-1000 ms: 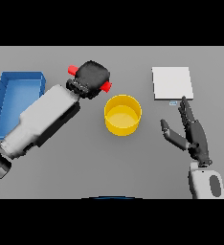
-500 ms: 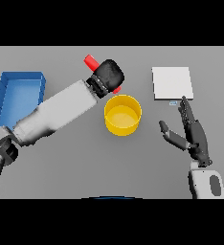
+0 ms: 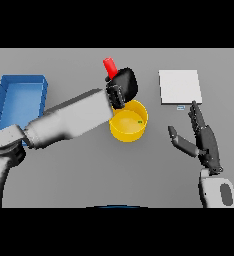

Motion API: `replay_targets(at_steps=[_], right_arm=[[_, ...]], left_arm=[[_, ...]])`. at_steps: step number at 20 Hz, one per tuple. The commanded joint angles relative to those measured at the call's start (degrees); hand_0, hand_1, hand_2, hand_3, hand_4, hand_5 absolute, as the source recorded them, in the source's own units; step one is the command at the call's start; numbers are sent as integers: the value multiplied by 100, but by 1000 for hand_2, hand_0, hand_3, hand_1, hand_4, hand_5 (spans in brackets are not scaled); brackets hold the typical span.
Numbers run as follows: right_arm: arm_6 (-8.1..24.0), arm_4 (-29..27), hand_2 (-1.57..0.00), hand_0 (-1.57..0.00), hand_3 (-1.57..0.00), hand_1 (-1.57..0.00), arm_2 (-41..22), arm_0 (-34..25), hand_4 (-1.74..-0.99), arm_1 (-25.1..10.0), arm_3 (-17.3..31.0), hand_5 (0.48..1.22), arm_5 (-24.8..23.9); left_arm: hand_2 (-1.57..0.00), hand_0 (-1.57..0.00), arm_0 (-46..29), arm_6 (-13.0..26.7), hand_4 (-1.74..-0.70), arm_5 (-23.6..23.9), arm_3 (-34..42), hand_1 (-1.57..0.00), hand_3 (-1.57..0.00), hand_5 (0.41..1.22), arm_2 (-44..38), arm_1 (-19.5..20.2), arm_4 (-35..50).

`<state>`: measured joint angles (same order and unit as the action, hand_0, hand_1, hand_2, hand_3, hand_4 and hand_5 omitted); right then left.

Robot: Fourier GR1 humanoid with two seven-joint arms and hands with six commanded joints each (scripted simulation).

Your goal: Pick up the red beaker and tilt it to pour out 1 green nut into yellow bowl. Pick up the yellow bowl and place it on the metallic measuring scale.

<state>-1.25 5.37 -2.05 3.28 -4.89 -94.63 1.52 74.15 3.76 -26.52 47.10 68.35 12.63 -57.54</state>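
Note:
My left hand (image 3: 123,86) is shut on the red beaker (image 3: 109,67), holding it tilted just above the far rim of the yellow bowl (image 3: 129,131). Only the beaker's upper part shows past the hand. A small green nut (image 3: 139,121) lies inside the bowl near its right side. The metallic measuring scale (image 3: 179,87) is a pale square plate at the back right of the table. My right hand (image 3: 203,139) stands open to the right of the bowl, in front of the scale, touching nothing.
A blue tray (image 3: 19,98) sits at the far left of the grey table. My left forearm (image 3: 69,120) stretches across the table from the lower left to the bowl.
My left hand has carried the red beaker to the right, from left of the bowl to over its far rim. A green nut now shows in the bowl. The right hand has not moved.

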Motion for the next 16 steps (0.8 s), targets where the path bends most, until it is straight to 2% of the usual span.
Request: replay_targets(at_steps=[1,10,12,13,15,16], right_arm=[[21,-12,1,1,1,1,-2,-5,-1289,23,-7,604,-10],[-244,148,1,1,1,1,-29,51,-1245,16,195,585,-51],[-137,100,1,1,1,1,-12,12,-1235,-9,98,584,-40],[-188,80,1,1,1,1,-11,22,-1233,7,120,585,-25],[-268,74,1,1,1,1,-21,66,-1222,-18,64,590,6],[-242,5,1,1,1,1,36,15,-1219,-45,78,595,22]], left_arm=[[-1571,-1571,75,25,-1740,-80,-62,-1571,-1561,1221,76,-39,-25],[-1571,-1571,518,-103,-1741,-105,-453,-1571,-1570,1221,748,-179,-85],[-1571,-1571,649,-100,-1740,-39,-469,-1571,-1570,1221,810,-119,-60],[-1571,-1571,721,-68,-1740,-19,-473,-1571,-1570,1221,800,-115,-23],[-1571,-1571,987,-88,-1738,118,-549,-1571,-1571,1159,674,16,101],[-1571,-1571,1094,-35,-1738,190,-573,-1571,-1571,1171,652,73,108]])
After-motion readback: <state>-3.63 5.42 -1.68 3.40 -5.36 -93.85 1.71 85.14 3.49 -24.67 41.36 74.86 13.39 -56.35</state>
